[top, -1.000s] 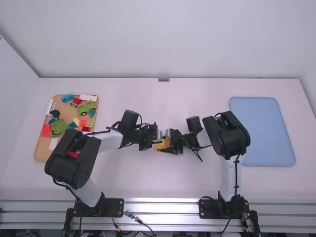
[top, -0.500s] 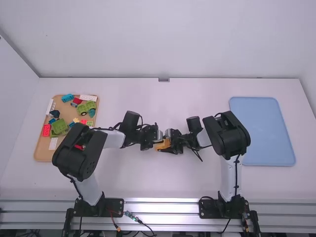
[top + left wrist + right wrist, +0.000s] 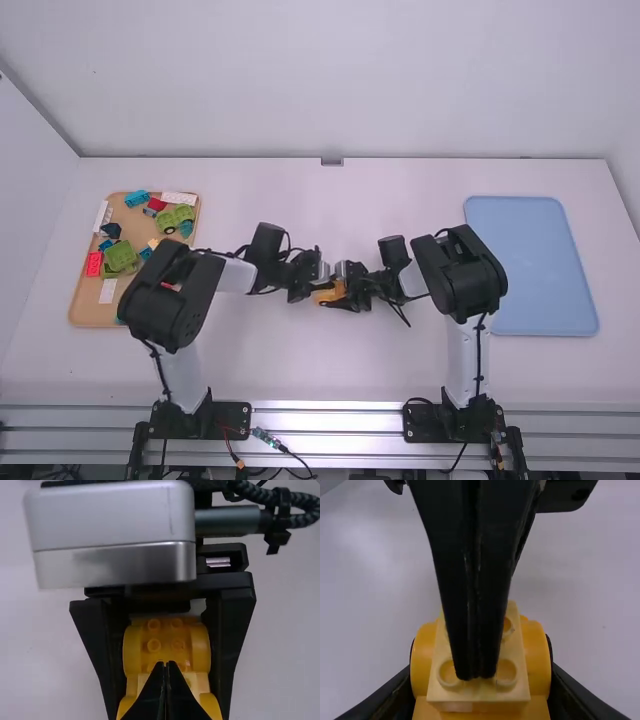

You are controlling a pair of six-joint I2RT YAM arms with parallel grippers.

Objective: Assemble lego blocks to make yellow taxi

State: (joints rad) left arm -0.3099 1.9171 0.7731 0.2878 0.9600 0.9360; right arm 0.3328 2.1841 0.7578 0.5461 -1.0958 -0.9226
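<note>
Presses the fingers of the left gripper [image 3: 322,286] together at nine o'clock of the yellow block build [image 3: 201,647], and pinches its sides from three o'clock with the right gripper [image 3: 340,289].

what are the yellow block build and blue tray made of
The yellow block build looks like moulded plastic, lightly glossy: round studs and soft highlights. The blue tray seems matte plastic, by its even colour and rounded corners, though coated metal is possible.

no readable text, labels, brands, numbers or signs
</note>
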